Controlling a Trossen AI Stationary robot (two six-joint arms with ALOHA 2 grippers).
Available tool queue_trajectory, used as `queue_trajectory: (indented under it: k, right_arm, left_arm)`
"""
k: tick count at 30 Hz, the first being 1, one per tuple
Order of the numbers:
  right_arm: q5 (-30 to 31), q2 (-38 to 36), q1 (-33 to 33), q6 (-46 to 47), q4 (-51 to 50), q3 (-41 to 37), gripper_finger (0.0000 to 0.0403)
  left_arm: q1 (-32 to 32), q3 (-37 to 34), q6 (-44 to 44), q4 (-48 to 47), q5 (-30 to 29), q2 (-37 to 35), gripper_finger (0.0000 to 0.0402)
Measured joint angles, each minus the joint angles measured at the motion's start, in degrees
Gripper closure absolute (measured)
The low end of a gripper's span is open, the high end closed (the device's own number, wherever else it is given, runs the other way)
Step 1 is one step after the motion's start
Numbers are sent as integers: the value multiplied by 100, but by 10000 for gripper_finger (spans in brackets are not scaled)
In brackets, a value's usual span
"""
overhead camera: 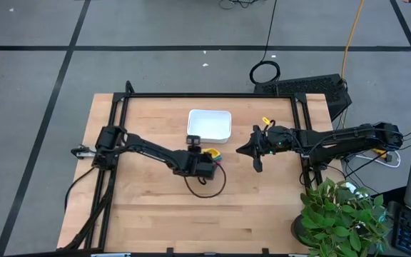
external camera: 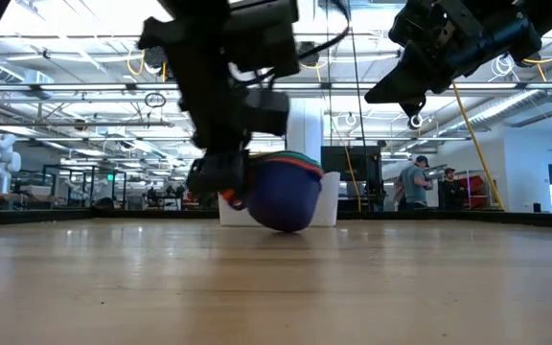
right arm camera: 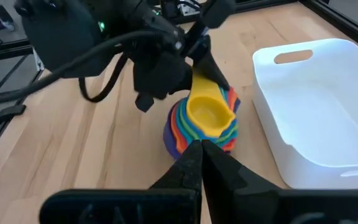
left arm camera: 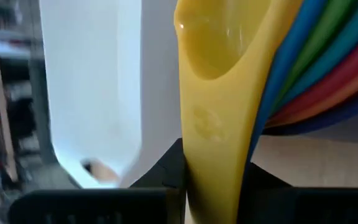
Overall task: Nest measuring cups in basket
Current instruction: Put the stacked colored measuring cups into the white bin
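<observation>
The measuring cups (right arm camera: 204,118) sit nested in one tilted stack on the table, with yellow innermost and navy (external camera: 286,196) outermost. The navy cup's round underside rests on the wood. The white basket (overhead camera: 209,123) stands just beyond the stack, toward the far edge. My left gripper (left arm camera: 213,186) is at the stack, shut on the yellow cup's handle. My right gripper (right arm camera: 199,148) hovers above the table to the right of the stack, shut and holding nothing. My left gripper pinches the yellow cup's handle (left arm camera: 213,137) between its two fingers (left arm camera: 169,171), which lie along the handle. It comes slanting down from the table's left (overhead camera: 204,163). The nested stack is tilted and rests on the navy cup's underside (external camera: 286,226).
The basket's near wall (right arm camera: 272,124) is close beside the stack. A black cable loop (overhead camera: 205,187) hangs above the wood near the left gripper. A potted plant (overhead camera: 337,218) stands at the table's near right corner. Bare wood lies toward the near edge.
</observation>
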Motion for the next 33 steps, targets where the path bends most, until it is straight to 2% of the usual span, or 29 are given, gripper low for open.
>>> queue_trajectory:
  k: [5, 8, 12, 26, 29, 33]
  right_arm:
    - [0, 0, 0, -12, 21, 0, 403]
    - [-8, 3, 0, 68, 184, 0, 403]
    - [-17, 298, 2, 366, 1007, 0, 403]
    - [-17, 3344, 15, 1594, 4848, -2, 403]
    - [-17, 3709, 15, 1667, 5289, 2, 403]
    - [-36, 3958, 38, 1800, 5358, 2, 403]
  left_arm:
    - [-228, -437, -1298, -50, -204, -137, 354]
    - [-389, -470, -1590, -56, -253, -137, 354]
    - [-555, -472, -1739, 98, -309, -136, 354]
    - [-571, -472, -1954, 143, -611, -136, 354]
    - [-570, -472, -1951, 146, -613, -136, 354]
    - [-568, -472, -1958, 156, -609, -136, 354]
